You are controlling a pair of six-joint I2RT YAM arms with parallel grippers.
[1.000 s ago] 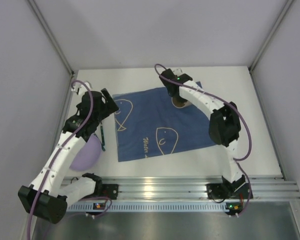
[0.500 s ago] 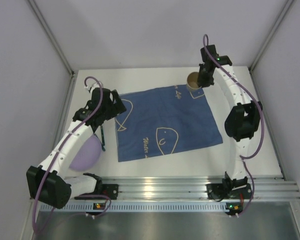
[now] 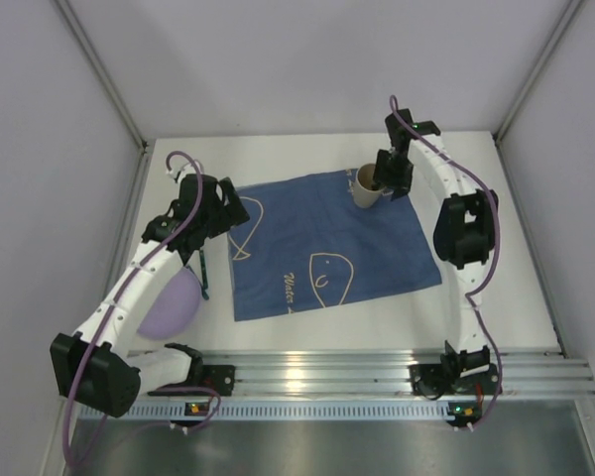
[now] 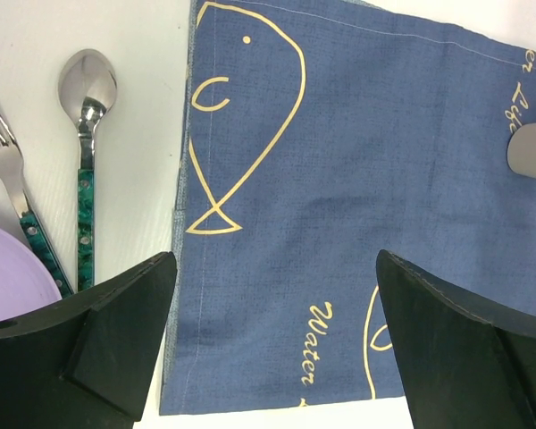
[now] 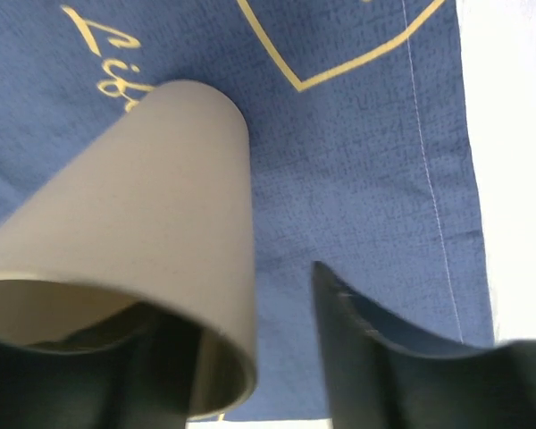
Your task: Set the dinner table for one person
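Note:
The white dinner table carries a dark blue placemat with pale fish drawings. A tan cup stands on the mat's far right corner and fills the left of the right wrist view. My right gripper straddles the cup's rim. One finger is inside the cup, the other outside with a gap of cloth showing, so it is open. My left gripper is open and empty above the mat's left edge.
A spoon and a fork with green handles lie on the table just left of the mat. A lilac plate sits nearer, under the left arm. Grey walls enclose the table on three sides.
The right gripper and the cup came down and inward from the mat's far edge to its far right corner. The left arm came down a little a second ago and has since held still.

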